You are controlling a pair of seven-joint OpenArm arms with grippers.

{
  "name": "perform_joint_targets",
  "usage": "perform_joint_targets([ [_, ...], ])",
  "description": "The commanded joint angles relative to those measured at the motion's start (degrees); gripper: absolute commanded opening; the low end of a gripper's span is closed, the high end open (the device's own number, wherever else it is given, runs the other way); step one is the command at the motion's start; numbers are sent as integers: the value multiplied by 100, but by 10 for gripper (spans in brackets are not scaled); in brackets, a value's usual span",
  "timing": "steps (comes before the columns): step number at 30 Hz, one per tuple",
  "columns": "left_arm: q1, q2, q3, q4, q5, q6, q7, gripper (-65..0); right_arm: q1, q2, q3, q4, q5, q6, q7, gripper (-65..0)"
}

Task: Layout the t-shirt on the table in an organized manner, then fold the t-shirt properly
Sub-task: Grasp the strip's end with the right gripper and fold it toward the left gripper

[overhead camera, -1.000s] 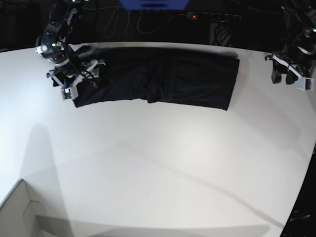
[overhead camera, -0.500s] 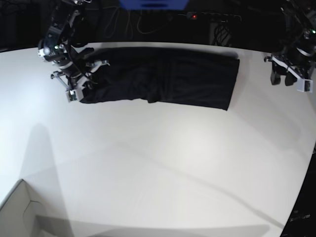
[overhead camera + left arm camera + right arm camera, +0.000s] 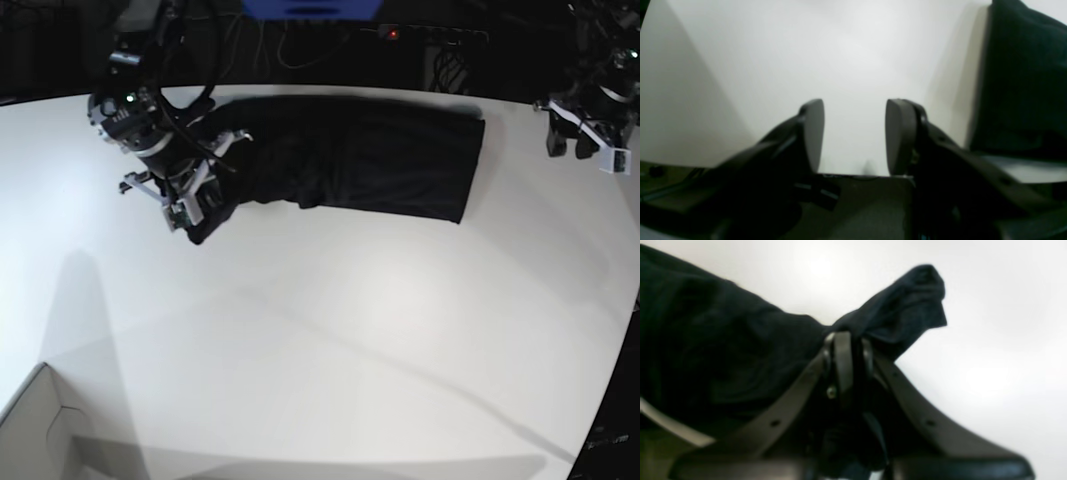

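So the shirt [image 3: 370,165] lies as a long band across the table's [image 3: 330,340] far side, right gripper [image 3: 846,340] pinched shut on its near end, while the left gripper [image 3: 853,136] hangs half-open and empty just past the other end.

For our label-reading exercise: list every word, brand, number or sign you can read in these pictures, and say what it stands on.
None can be read.
The t-shirt is plain black, with no print showing.
The table is bare white, unmarked.
The right gripper, shut on the t-shirt, and the left gripper show no lettering.
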Motion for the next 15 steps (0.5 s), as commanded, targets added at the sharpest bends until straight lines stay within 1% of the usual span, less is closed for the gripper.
perform_joint_targets([
  [1,-14,-59,-34,89,-79,-12,-113,-362,-53,4,-163,168,60,23,119,-650],
  [4,-41,-50,-25,89,-79,-12,-113,-362,-194,4,-690,397,60,23,136,-650],
  [9,-32,46,-25,116,-79,-12,-113,-362,-264,4,-1367,528,60,23,163,-650],
  [15,12,46,-25,98,-79,-12,-104,-362,-273,4,-2334,511,25,23,875,-650],
])
